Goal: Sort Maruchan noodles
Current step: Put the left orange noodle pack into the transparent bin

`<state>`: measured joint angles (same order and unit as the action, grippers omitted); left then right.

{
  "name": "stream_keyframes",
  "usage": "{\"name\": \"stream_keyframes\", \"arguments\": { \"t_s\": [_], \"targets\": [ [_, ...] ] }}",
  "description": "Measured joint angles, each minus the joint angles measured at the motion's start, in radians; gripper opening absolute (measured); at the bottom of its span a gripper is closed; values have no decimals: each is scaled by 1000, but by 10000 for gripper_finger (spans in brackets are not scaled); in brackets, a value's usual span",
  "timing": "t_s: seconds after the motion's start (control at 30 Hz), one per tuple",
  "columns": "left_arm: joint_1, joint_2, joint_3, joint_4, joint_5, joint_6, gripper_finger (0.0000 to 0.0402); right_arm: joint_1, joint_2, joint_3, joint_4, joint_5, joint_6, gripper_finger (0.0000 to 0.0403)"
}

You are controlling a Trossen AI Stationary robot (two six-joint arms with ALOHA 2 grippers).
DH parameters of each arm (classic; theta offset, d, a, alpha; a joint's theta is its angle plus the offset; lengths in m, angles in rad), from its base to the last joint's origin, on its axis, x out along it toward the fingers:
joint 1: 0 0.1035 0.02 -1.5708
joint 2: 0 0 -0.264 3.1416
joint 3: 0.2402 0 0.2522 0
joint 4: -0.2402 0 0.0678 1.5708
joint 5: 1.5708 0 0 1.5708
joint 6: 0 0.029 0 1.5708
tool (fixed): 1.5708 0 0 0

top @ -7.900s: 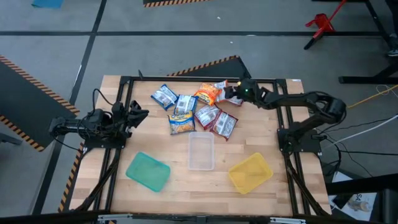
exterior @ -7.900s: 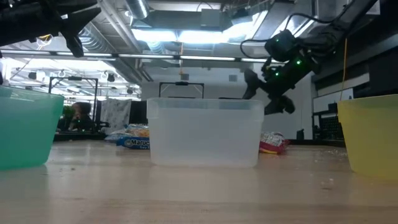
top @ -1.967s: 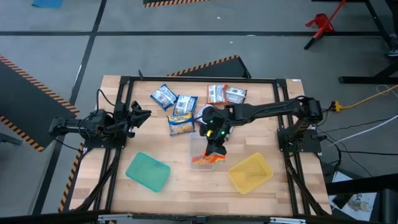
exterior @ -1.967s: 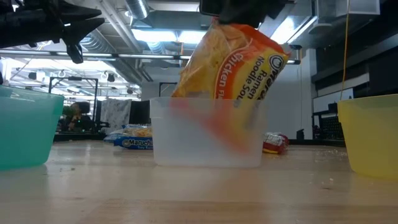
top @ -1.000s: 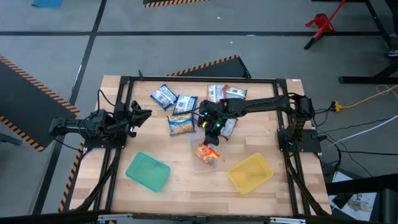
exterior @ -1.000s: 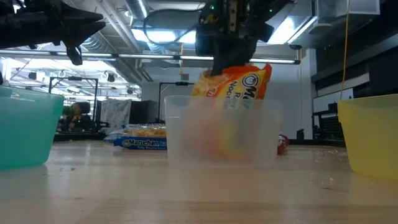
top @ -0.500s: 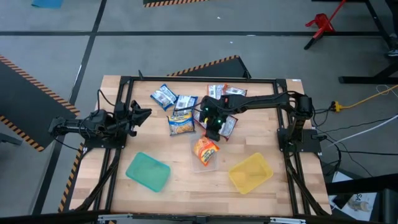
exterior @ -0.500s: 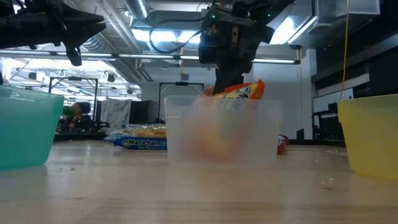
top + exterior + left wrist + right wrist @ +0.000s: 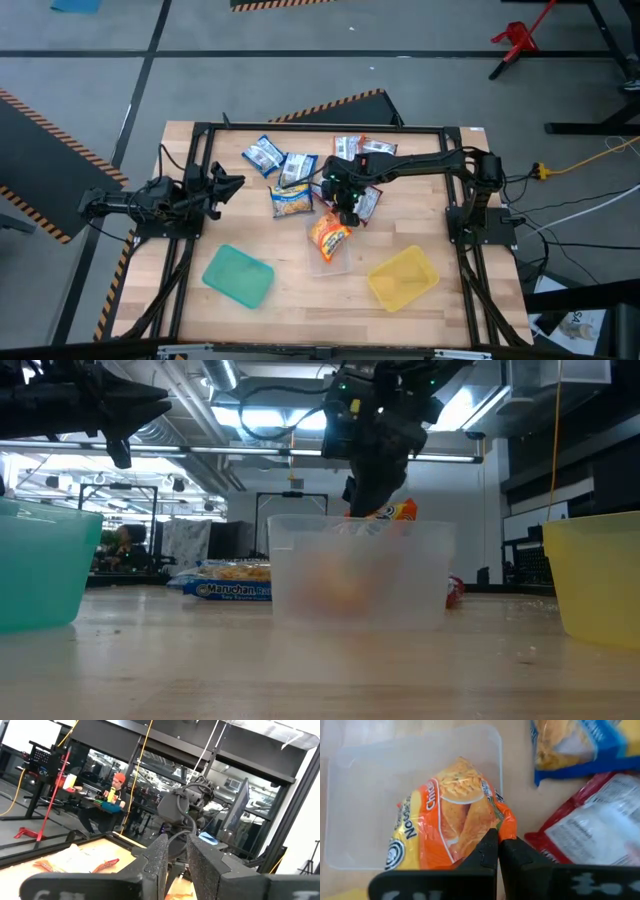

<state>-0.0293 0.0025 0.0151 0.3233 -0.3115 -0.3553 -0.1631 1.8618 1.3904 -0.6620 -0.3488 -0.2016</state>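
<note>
while the left gripper (image 9: 222, 185) waits at the table's left edge with its fingers nearly together and nothing between them, the right gripper (image 9: 345, 212) is at work over the far rim of the clear tray (image 9: 330, 262), which sits between the teal tray (image 9: 238, 276) and the yellow tray (image 9: 402, 278). its fingers are pinched tight on the upper corner of the orange packet (image 9: 445, 825). this packet lies tilted in the clear tray, most of it resting inside and one end propped toward the rim under the gripper. its long axis runs away from the fingers, toward the tray's near end. judgement: releasing the pinch would let the packet settle into the tray. the remaining packets lie just beyond the tray, toward the table's far side: a red packet (image 9: 590, 827) and a blue packet (image 9: 572, 750) are closest. the right arm is much nearer to them than the left.
</note>
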Motion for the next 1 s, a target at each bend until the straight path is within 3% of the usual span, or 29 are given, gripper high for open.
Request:
{"name": "stream_keyframes", "arguments": {
  "t_s": [0.27,0.47,0.8,1.0],
  "targets": [
    [0,0,0,-1,1,0,66,0,0,77,-29,23,-174,0],
    [0,0,0,-1,1,0,66,12,5,87,-72,-39,-260,0],
    [0,0,0,-3,2,0,66,109,23,96,-93,98,-496,0],
    [0,0,0,-6,-1,0,66,129,23,96,-74,104,-594,0]
  ]
}}
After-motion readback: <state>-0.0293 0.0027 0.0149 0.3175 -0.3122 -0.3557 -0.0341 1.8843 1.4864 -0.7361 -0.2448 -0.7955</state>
